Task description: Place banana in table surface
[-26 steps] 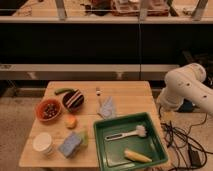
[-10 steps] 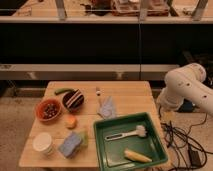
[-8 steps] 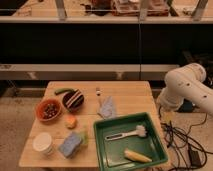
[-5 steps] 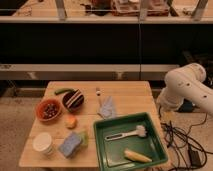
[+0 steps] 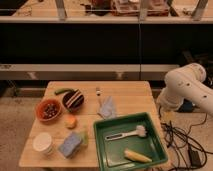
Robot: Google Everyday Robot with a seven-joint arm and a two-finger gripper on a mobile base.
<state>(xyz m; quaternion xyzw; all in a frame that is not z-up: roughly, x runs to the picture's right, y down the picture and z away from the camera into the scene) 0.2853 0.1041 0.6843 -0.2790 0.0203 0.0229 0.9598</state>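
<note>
Tan wooden planks make up the table surface [image 5: 131, 94] on my feed, and I'll read it from the left edge across. A white cup [image 5: 43, 143] stands at the near left corner. Behind it is an orange bowl [image 5: 48, 110] holding dark bits. A slim green vegetable [image 5: 63, 91] lies by the far edge, touching a dark bowl [image 5: 73, 99]. In front of that bowl is a rounded orange-yellow lump [image 5: 71, 121]. Nearer me, a blue sponge [image 5: 73, 143] sits beside the cup.

Near the middle lies a crumpled bluish cloth [image 5: 107, 107]. The green tray [image 5: 152, 121] fills the near right corner. A white brush [image 5: 127, 134] lies across its floor. The banana [image 5: 137, 156] is inside the tray too, near the front wall and apart from the brush, not on the planks.

Off the table's right edge, the white arm [image 5: 187, 87] bends downward. The gripper [image 5: 166, 111] hangs at its lower end, beside the tray's far right corner and well apart from the banana. I cannot tell whether it is open or closed.
</note>
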